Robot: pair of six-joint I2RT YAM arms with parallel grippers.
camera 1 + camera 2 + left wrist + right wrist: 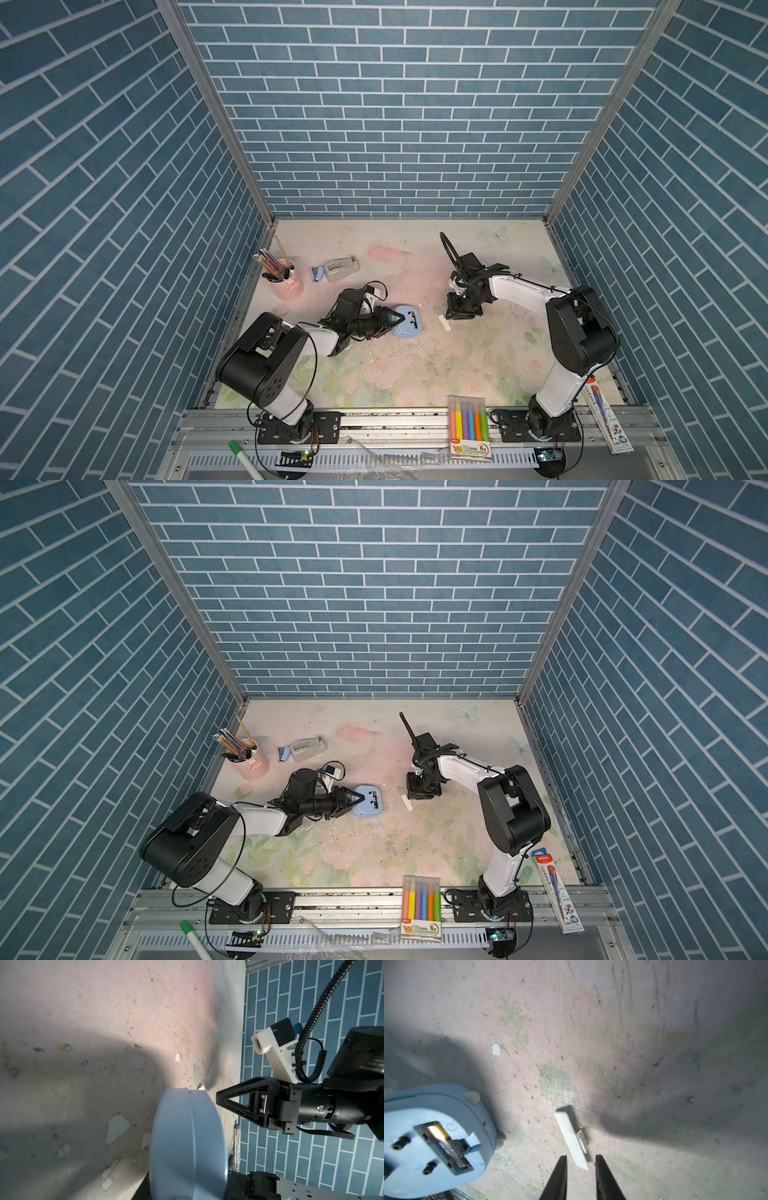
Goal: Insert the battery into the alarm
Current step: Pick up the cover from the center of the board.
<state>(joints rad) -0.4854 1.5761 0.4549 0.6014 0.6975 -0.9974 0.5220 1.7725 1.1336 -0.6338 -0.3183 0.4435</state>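
In both top views the light-blue alarm is held face down just over the mat, left of centre. Its back compartment is uncovered, and the black battery with its gold end lies in that slot. My left gripper is shut on the alarm's left rim; the left wrist view shows the alarm edge-on. A white compartment cover lies on the mat to the right. My right gripper hangs low over it, jaws narrowly apart, with the cover's near end between the fingertips.
A pink pencil cup, a grey tape dispenser and a small blue object stand at the back left. A highlighter pack and a pen box lie at the front edge. Blue brick walls enclose three sides.
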